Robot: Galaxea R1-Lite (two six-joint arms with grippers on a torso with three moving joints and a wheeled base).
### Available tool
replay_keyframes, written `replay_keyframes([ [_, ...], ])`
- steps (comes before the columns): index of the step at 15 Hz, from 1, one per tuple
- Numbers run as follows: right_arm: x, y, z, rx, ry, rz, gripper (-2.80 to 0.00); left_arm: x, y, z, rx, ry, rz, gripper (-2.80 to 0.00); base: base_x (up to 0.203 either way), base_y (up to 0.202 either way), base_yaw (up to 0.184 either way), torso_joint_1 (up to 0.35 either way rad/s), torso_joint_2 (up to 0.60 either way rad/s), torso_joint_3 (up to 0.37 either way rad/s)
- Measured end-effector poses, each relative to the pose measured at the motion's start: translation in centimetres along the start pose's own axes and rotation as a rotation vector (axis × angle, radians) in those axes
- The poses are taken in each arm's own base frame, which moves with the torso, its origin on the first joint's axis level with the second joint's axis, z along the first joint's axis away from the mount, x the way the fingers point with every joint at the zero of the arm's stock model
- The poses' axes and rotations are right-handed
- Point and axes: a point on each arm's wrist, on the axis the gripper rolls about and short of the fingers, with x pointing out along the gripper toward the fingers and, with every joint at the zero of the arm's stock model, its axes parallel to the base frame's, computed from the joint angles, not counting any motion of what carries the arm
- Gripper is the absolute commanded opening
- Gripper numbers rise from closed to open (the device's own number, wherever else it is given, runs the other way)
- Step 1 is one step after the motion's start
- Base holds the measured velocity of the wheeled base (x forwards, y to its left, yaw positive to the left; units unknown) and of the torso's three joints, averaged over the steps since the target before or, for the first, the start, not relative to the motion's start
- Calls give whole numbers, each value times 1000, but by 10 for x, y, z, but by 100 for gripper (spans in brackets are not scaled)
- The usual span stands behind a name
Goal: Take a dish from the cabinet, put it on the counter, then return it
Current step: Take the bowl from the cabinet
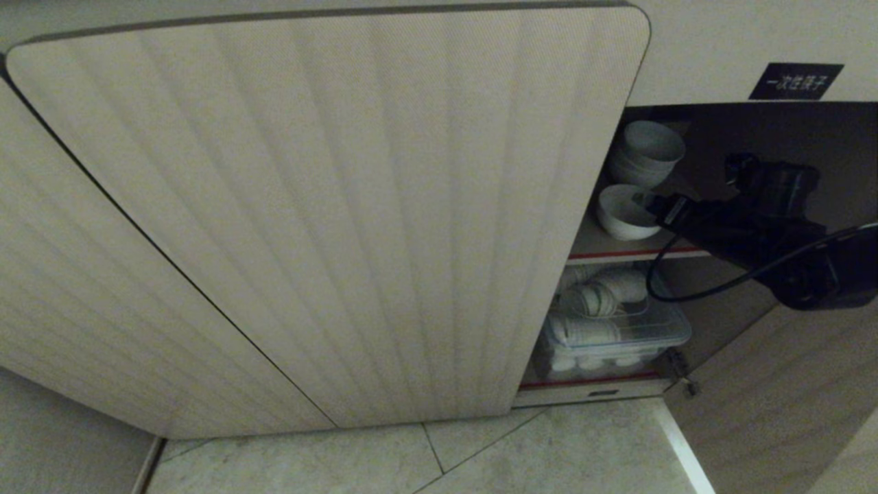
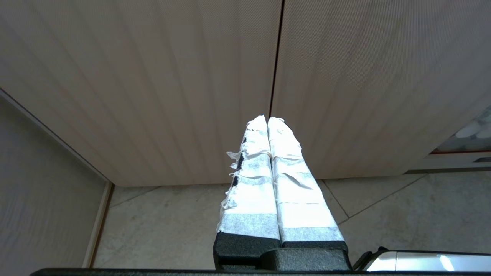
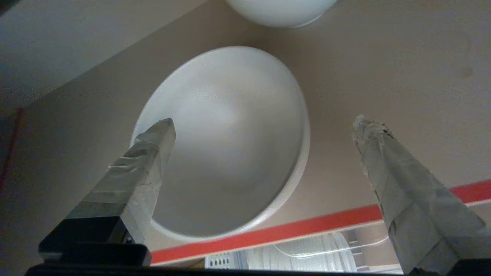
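My right tool (image 3: 264, 126), fingers spread wide and empty, straddles the white bowl (image 3: 234, 142) lying straight ahead on the shelf (image 3: 383, 99).

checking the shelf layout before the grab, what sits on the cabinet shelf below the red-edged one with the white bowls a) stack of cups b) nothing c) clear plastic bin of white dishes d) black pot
c: in the head view, a clear plastic bin of white dishes sits below the red-edged brown shelf.

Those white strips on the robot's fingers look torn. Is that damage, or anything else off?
Only wear: the tape on the left gripper's fingers is frayed along one edge. The bowl sits upright on the shelf before the open right gripper; nothing spilled.
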Motion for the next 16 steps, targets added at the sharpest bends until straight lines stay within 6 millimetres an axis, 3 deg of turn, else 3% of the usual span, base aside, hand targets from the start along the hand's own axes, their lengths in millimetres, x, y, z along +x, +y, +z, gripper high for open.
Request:
replay_keyframes([
  [16, 34, 0, 4, -21, 48, -85, 0, 0, 0, 0, 0, 0, 0, -280, 0, 0, 0, 0, 0, 0],
])
